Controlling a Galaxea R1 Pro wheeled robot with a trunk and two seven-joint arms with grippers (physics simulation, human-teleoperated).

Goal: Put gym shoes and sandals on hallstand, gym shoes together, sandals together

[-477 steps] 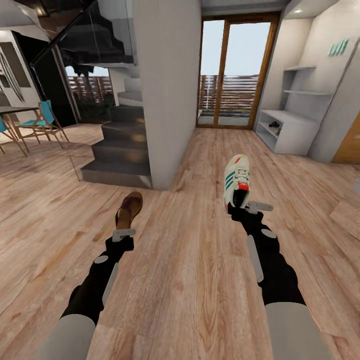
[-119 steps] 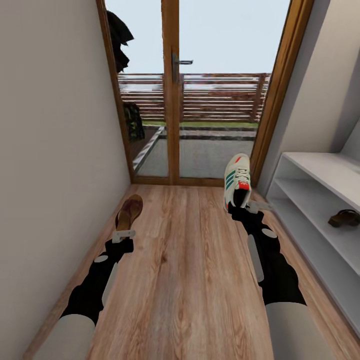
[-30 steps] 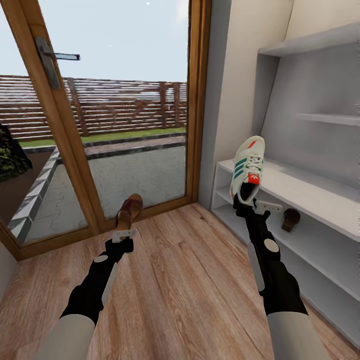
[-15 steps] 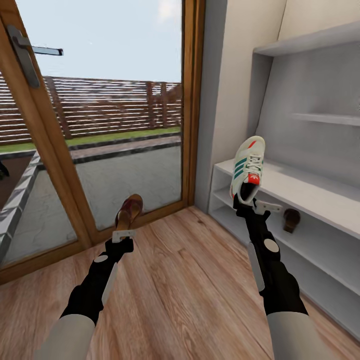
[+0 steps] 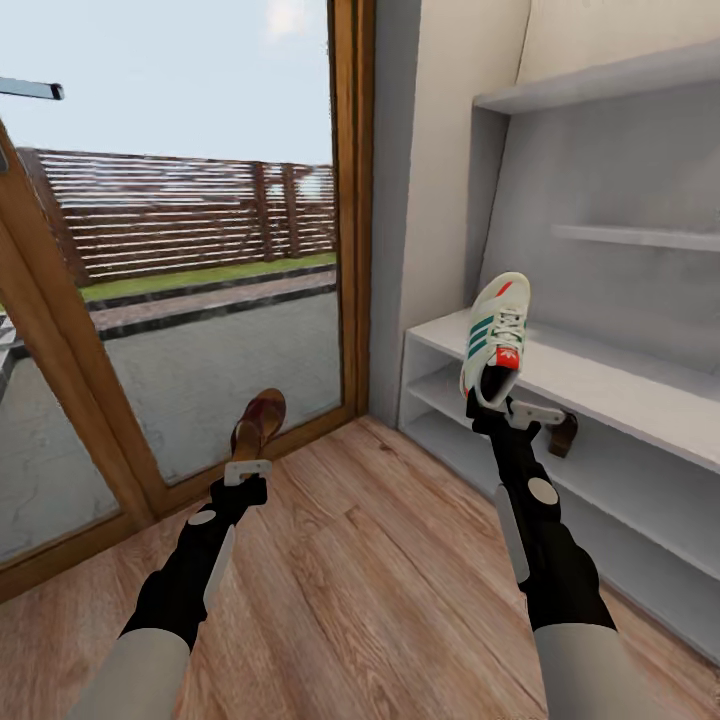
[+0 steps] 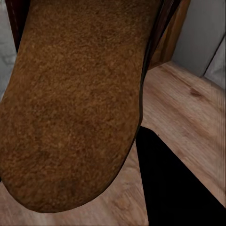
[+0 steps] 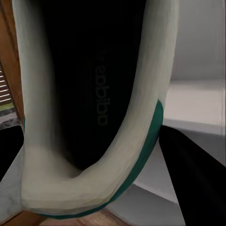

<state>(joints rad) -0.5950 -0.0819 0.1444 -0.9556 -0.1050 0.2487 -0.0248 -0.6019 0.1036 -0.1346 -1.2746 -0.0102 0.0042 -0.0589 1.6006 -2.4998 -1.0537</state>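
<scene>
- View has swung right since a second ago: pale grey-white hallstand (image 5: 640, 385) now nearer, so placing comes next.
- Right gripper (image 5: 497, 408) fingers clamp cream-white green-striped gym shoe (image 5: 492, 340); left gripper (image 5: 248, 466) fingers clamp dark brown sandal (image 5: 258, 421).

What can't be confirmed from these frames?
- Sandal on the rack shelf: head view, mostly hidden behind the right tool.
- Second gym shoe: whereabouts unknown; the hallstand is cut off by the head view's edge.
- Left tool fingers: left wrist view, hidden by the held sandal.
- Right tool fingers: right wrist view, hidden by the held gym shoe.
</scene>
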